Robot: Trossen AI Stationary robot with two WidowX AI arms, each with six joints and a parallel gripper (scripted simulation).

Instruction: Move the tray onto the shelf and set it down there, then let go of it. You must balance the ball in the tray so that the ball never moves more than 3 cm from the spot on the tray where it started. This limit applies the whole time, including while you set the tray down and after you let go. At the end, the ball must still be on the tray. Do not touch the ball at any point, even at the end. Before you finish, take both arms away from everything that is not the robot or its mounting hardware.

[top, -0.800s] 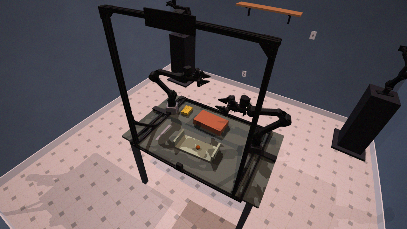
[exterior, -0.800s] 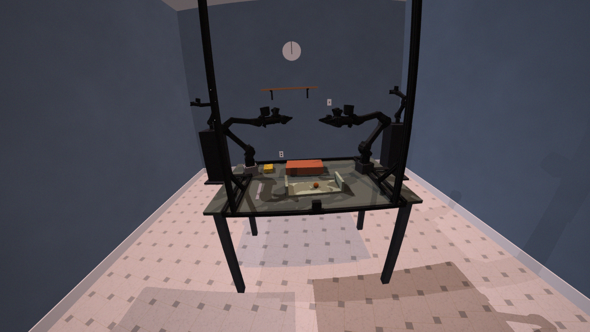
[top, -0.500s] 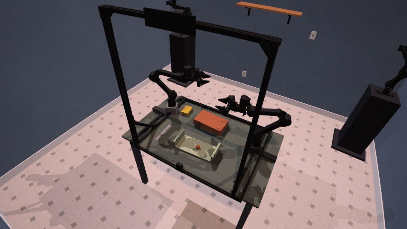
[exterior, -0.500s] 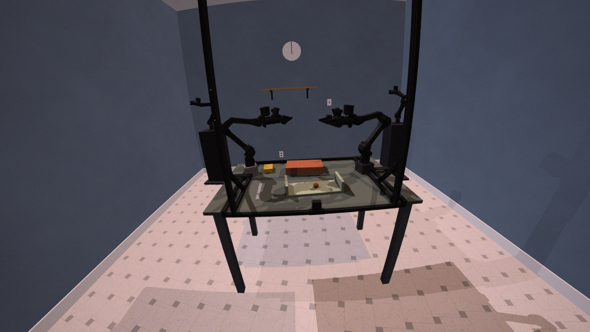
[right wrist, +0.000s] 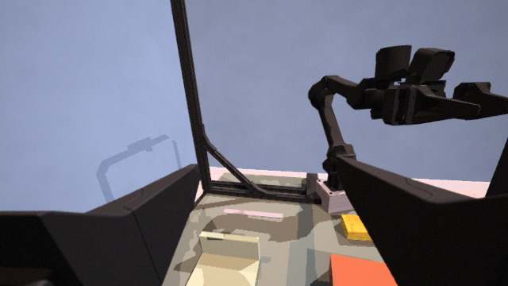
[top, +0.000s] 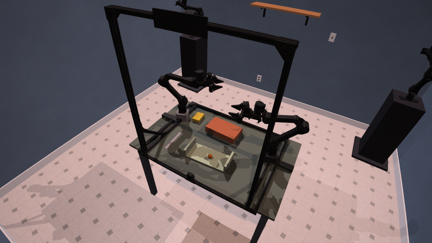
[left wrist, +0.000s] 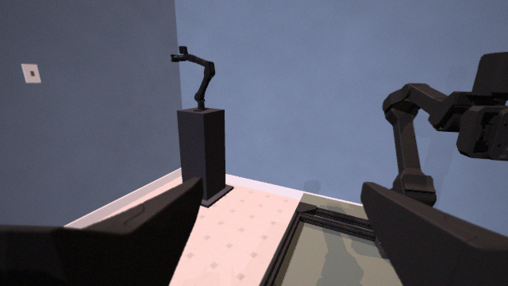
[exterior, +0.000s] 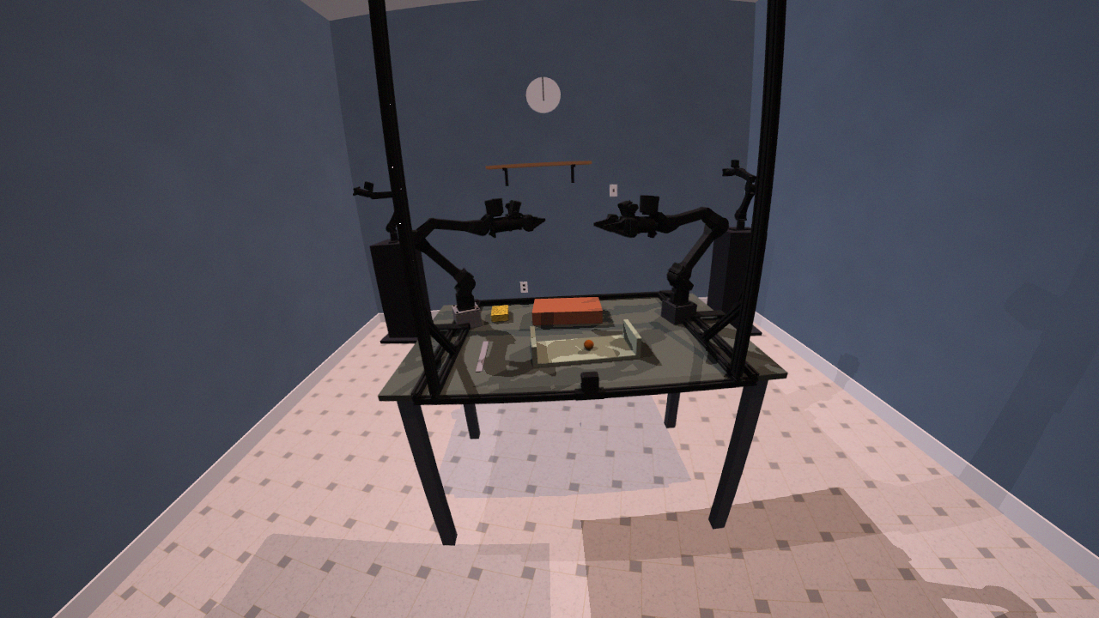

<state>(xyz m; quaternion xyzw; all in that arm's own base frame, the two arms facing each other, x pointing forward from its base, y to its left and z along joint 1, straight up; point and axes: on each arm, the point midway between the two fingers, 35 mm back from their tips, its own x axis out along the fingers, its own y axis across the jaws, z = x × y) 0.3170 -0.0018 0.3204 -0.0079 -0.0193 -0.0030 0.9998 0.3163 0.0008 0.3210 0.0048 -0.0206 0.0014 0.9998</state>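
Observation:
The cream tray [top: 207, 155] lies flat on the table, with raised end walls, also in the exterior view [exterior: 585, 344]. A small orange ball [top: 210, 156] [exterior: 588, 344] rests near its middle. The orange shelf block [top: 223, 129] [exterior: 566, 311] sits just behind the tray. My left gripper [top: 218, 83] [exterior: 540, 222] hangs high above the table's back left, open and empty. My right gripper [top: 234, 109] [exterior: 598, 223] is high above the shelf's right end, open and empty. In the right wrist view I see one tray end [right wrist: 230, 254] and a corner of the shelf [right wrist: 359, 272].
A yellow sponge [top: 198, 116] lies by the left arm's base. A thin pale strip [top: 173, 140] lies left of the tray. The black frame posts [top: 125, 78] stand at the table's edges. A small black block [top: 190, 176] sits on the front edge.

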